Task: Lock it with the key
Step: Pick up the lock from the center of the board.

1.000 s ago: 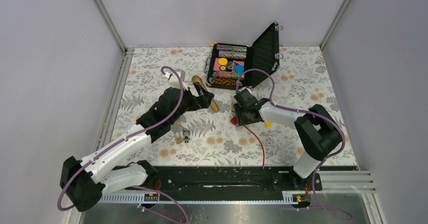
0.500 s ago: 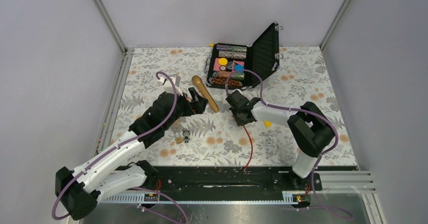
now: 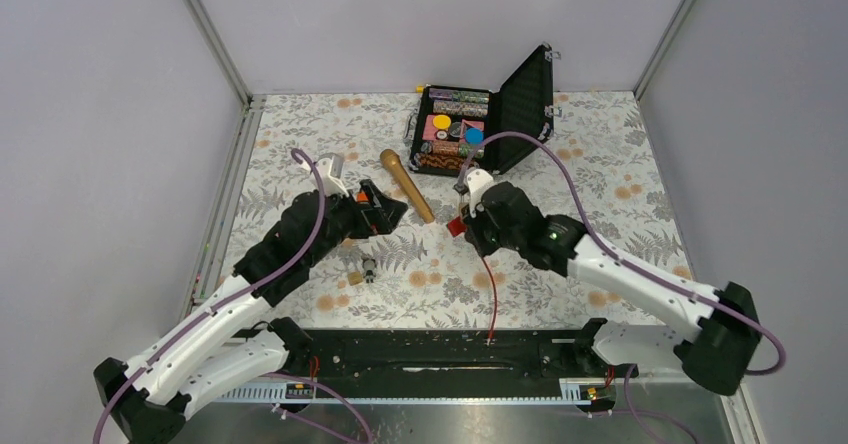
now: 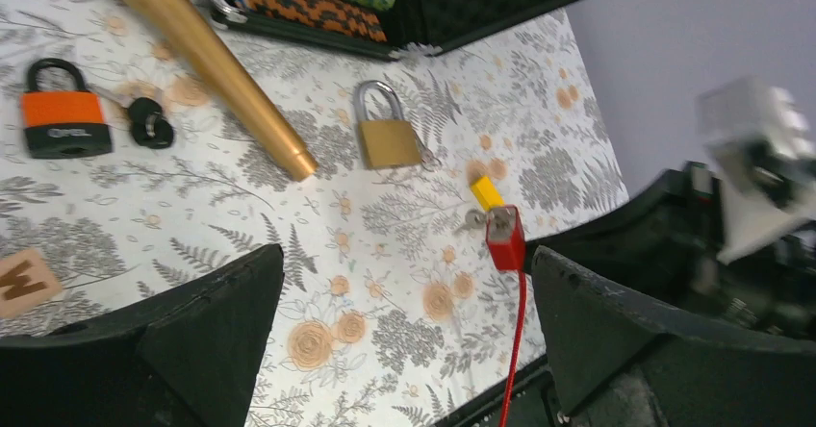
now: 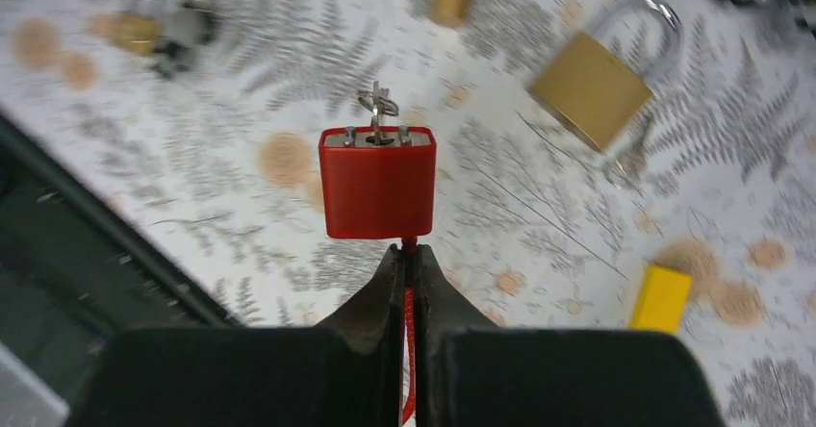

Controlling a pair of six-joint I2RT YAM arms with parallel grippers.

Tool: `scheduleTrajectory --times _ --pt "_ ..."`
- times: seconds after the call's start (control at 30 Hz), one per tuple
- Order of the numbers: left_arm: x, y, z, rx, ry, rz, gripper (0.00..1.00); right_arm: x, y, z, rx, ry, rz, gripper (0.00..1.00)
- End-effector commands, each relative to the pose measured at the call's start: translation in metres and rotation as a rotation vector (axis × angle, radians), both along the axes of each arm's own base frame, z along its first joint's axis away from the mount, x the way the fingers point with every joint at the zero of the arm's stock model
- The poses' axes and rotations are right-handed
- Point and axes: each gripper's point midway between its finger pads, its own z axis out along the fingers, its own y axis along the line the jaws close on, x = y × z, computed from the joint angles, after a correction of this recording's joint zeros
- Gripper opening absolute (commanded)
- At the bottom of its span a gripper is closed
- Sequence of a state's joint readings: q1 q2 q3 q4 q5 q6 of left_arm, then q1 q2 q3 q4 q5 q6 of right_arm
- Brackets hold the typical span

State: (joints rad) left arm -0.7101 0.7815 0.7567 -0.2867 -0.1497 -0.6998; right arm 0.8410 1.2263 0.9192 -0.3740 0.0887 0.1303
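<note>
My right gripper (image 5: 406,254) pinched the cable (image 3: 497,284) just below the red padlock (image 5: 376,185) — it could swing, perhaps dropping its key (image 5: 377,110); my left gripper (image 4: 399,263) gaped empty.

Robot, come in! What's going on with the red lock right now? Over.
Left end effector open, empty. Right end effector shut on red cable of red lock, key in keyhole. Brass padlock, yellow block nearby, not touching.

free mat (image 3: 290,134) far left, open case (image 3: 520,99) blocks far centre, club (image 3: 406,185) slanting before it, brass lock (image 5: 589,88) and yellow block (image 5: 660,297) near red lock (image 5: 377,182)
</note>
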Motion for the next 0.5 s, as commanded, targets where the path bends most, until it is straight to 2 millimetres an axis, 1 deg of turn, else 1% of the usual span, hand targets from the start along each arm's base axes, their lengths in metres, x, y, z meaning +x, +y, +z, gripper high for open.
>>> scheduleTrajectory --times 0.0,0.1,0.2,0.27,0.33,0.4,0.47 --pt "-0.012 -0.027 0.015 -0.062 0.012 -0.151 0.99 -0.038 0.039 0.045 0.143 -0.130 0.307 0.00" --pt "-0.016 -0.039 0.025 -0.058 0.029 -0.221 0.99 -0.057 0.052 0.067 0.174 -0.206 0.427 0.00" --pt "-0.025 -0.053 0.029 -0.097 0.031 -0.319 0.99 -0.072 0.060 0.076 0.156 -0.246 0.515 0.00" --pt "-0.035 -0.062 0.027 -0.118 0.045 -0.395 0.99 -0.081 0.065 0.078 0.125 -0.274 0.573 0.00" --pt "-0.046 -0.070 0.023 -0.129 0.075 -0.472 0.98 -0.080 0.068 0.080 0.095 -0.310 0.594 0.00" --pt "-0.058 -0.078 0.016 -0.144 0.124 -0.556 0.94 -0.077 0.071 0.081 0.067 -0.336 0.595 0.00" --pt "-0.067 -0.082 0.008 -0.157 0.162 -0.602 0.89 -0.071 0.071 0.082 0.039 -0.359 0.581 0.00"
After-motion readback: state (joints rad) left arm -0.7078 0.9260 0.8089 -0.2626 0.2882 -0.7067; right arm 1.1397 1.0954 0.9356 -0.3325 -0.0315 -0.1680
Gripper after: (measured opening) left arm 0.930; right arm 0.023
